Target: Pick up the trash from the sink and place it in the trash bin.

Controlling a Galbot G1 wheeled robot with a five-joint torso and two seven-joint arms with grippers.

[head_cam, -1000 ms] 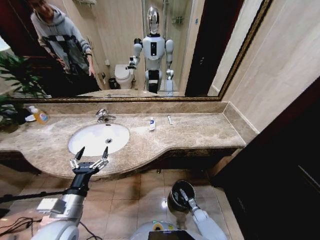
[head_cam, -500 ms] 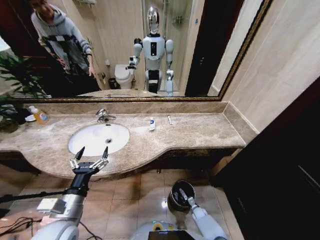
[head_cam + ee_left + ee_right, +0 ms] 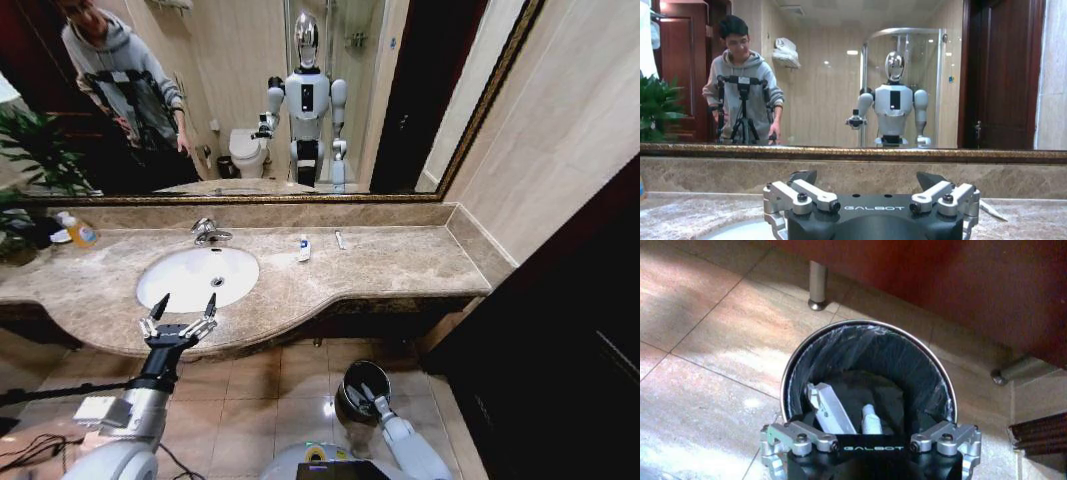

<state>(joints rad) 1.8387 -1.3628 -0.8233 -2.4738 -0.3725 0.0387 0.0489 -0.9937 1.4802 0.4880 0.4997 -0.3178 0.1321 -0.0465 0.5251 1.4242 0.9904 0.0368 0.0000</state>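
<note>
The white oval sink (image 3: 185, 280) with its chrome tap (image 3: 208, 232) is set in the beige marble counter. My left gripper (image 3: 188, 300) hovers open and empty at the counter's front edge, just in front of the basin; its wrist view shows the open left gripper (image 3: 867, 177) facing the mirror. Two pieces of trash lie on the counter right of the sink: a white tube (image 3: 304, 247) and a thin sachet (image 3: 340, 239). My right gripper (image 3: 360, 392) is down at the trash bin (image 3: 347, 377) on the floor. It hangs open over the bin (image 3: 797, 365), where white trash pieces (image 3: 830, 407) lie.
A clear bottle of orange-yellow liquid (image 3: 80, 232) stands at the counter's far left beside a green plant (image 3: 30, 150). A large mirror (image 3: 400, 100) runs behind the counter. The bin stands on the tiled floor (image 3: 700, 340) beside silvery cabinet legs (image 3: 817, 285).
The right arm has shifted slightly over the bin. The left gripper and the things on the counter have stayed put.
</note>
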